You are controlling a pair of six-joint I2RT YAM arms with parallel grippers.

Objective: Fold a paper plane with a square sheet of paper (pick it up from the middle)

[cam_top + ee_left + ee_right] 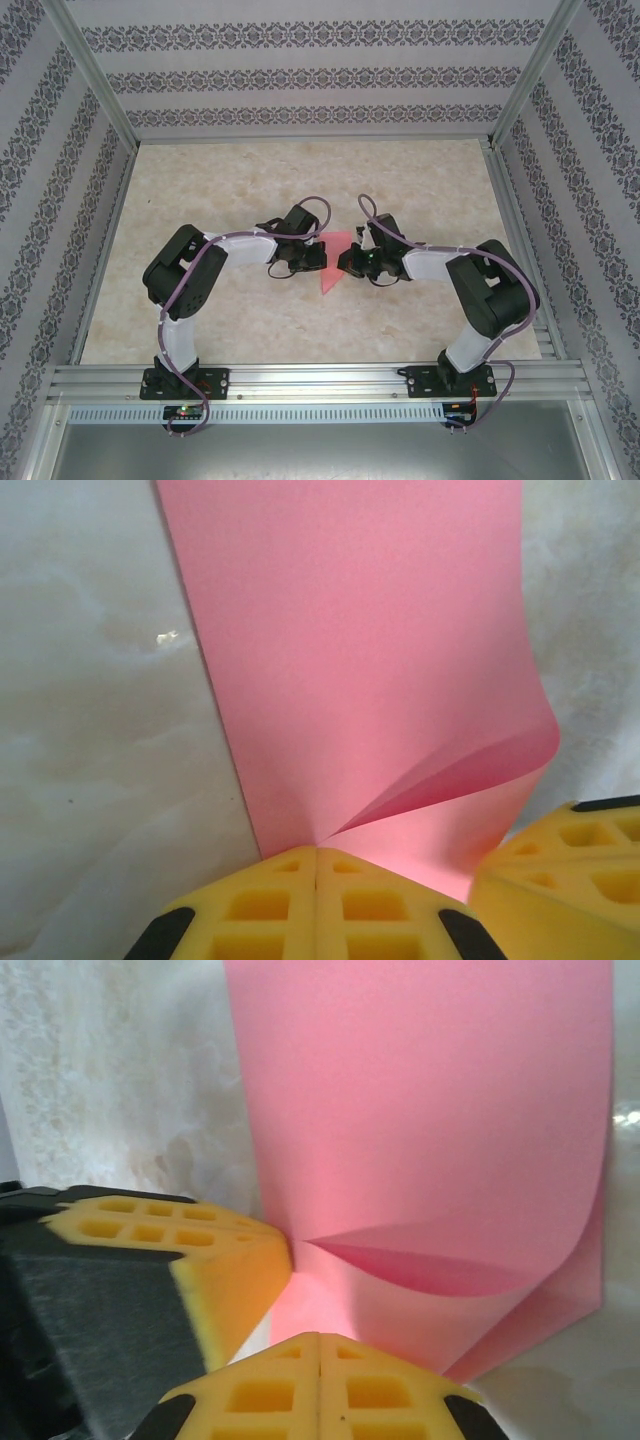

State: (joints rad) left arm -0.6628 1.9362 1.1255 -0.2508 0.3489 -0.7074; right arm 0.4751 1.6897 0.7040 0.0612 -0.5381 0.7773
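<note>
marble table (300, 170) spreads wide around left hand (316, 865), right hand (319, 1345), both pinching sheet (328, 272) edges.

One sheet, two arms, one table

A single pink-red square sheet of paper (329, 270); two robot arms, the left arm (185, 272) and the right arm (492, 288); two end effectors, the left end effector (306, 262) and the right end effector (352, 262); one table (200, 312).

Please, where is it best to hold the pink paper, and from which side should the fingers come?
Probably the near edge of the pink paper, beside its soft bend, coming in from the arms' side, as the left fingers pinch it. The sheet is curled over, not creased, so the edge gives something thin to close on.
</note>
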